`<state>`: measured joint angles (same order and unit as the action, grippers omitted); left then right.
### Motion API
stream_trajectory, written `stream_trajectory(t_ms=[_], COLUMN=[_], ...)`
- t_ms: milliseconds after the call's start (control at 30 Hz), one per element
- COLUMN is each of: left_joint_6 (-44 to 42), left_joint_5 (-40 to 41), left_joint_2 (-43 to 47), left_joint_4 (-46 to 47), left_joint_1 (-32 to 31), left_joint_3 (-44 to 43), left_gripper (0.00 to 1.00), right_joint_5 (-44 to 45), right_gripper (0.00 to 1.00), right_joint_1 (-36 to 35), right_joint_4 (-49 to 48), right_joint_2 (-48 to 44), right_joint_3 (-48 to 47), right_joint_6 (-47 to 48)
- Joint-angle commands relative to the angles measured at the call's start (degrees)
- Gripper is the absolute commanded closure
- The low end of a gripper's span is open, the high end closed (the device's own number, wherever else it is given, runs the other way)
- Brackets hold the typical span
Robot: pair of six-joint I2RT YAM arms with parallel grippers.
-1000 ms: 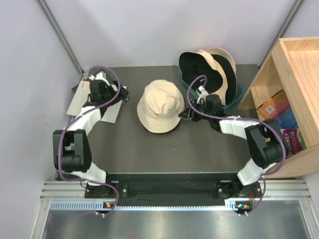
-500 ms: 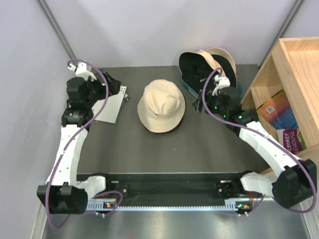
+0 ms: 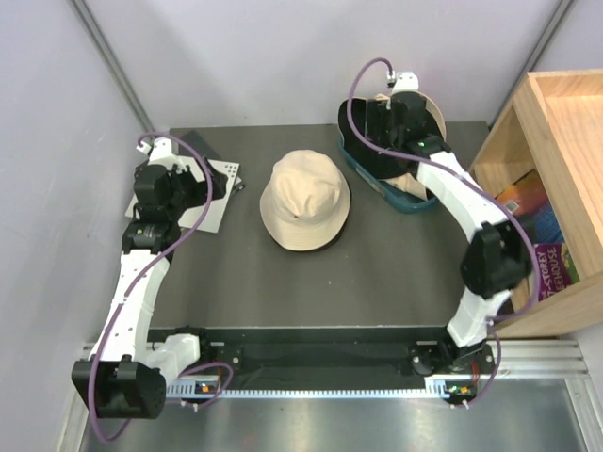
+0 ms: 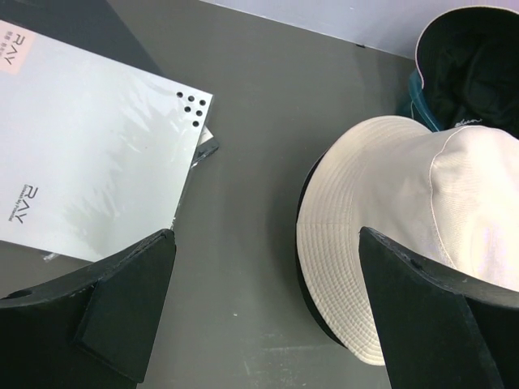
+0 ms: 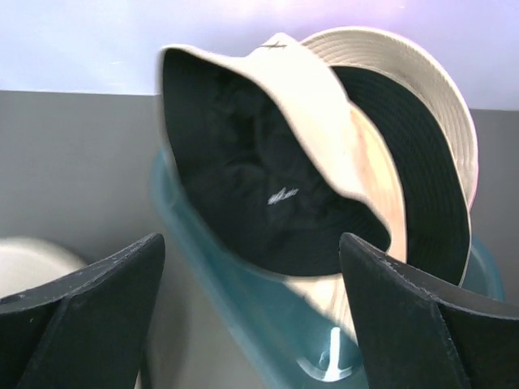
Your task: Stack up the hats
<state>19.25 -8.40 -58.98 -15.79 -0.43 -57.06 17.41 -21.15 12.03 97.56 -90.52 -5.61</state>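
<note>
Right gripper (image 5: 251, 271) has swung out over the black-lined cream hats (image 5: 243, 186) in the teal tub (image 5: 243, 316); jaws wide.
Left gripper (image 4: 268, 279), also spread wide, hovers beside the beige hat (image 4: 381, 227).

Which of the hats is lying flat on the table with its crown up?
The beige hat, alone on the table; the other hats sit tipped in the teal tub, black linings showing.

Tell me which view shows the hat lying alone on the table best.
Top external: the lone hat shows whole, crown up, nothing covering it. Left wrist shows most of it, cropped at the right edge. Right wrist catches only a blurred pale sliver at lower left.
</note>
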Motion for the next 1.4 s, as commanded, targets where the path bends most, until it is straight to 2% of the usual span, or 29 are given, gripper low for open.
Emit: stream_trajectory(t_ms=[0, 233, 333, 433, 467, 567, 700, 900, 1067, 1233, 1367], left_joint_6=[-1.58, -2.37, -2.63, -2.9, -2.98, -3.16, -2.37, 4.56, 9.58, 14.4, 16.26], left_joint_5=[0.93, 0.76, 0.93, 1.2, 1.2, 1.46, -1.25, -10.13, -10.23, -10.31, -11.37], left_joint_2=[1.15, 0.97, 0.8, 0.88, 0.89, 0.71, 0.45, -0.96, -1.57, -2.72, -2.64], left_joint_4=[2.08, 2.17, 2.17, 2.26, 2.26, 2.35, 2.96, 4.98, 6.65, 10.34, 13.5], left_joint_1=[-0.01, -0.01, -0.01, -0.01, -0.01, -0.01, -0.01, -0.1, -6.59, -15.63, -19.78], left_joint_3=[0.37, 0.37, 0.46, 0.46, 0.46, 0.28, -1.12, -4.46, -6.48, -7.45, -7.54], left_gripper=[0.01, 0.01, 0.01, 0.01, 0.01, 0.01, 0.03, 0.08, 0.08, 0.08, 0.09], right_joint_5=[5.26, 7.02, 8.25, 5.64, 4.84, 4.04, 1.94, 1.48, 4.2, 11.67, 14.32], right_gripper=[0.13, 0.12, 0.13, 0.38, 0.63, 0.99, 1.0, 1.0, 1.0, 1.0, 1.0], right_joint_1=[2.95, 7.51, 9.27, 10.33, 10.34, 10.34, 9.81, 4.02, -3.54, -12.5, -15.85], right_joint_4=[-0.34, -7.98, -8.26, -7.37, -7.29, -7.55, -8.85, -10.37, -1.41, 0.01, 1.15], right_joint_2=[11.39, 21.43, 26.18, 28.74, 28.83, 26.55, 17.35, 3.01, -1.31, -5.71, -5.98], right_joint_3=[-11.05, -15.91, -19.77, -22.24, -22.42, -21.63, -18.13, -10.56, -11.26, -8.36, -9.06], right_joint_6=[5.16, 9.74, 9.82, 9.39, 9.39, 9.21, 8.33, 8.95, 7.54, 8.59, 9.65])
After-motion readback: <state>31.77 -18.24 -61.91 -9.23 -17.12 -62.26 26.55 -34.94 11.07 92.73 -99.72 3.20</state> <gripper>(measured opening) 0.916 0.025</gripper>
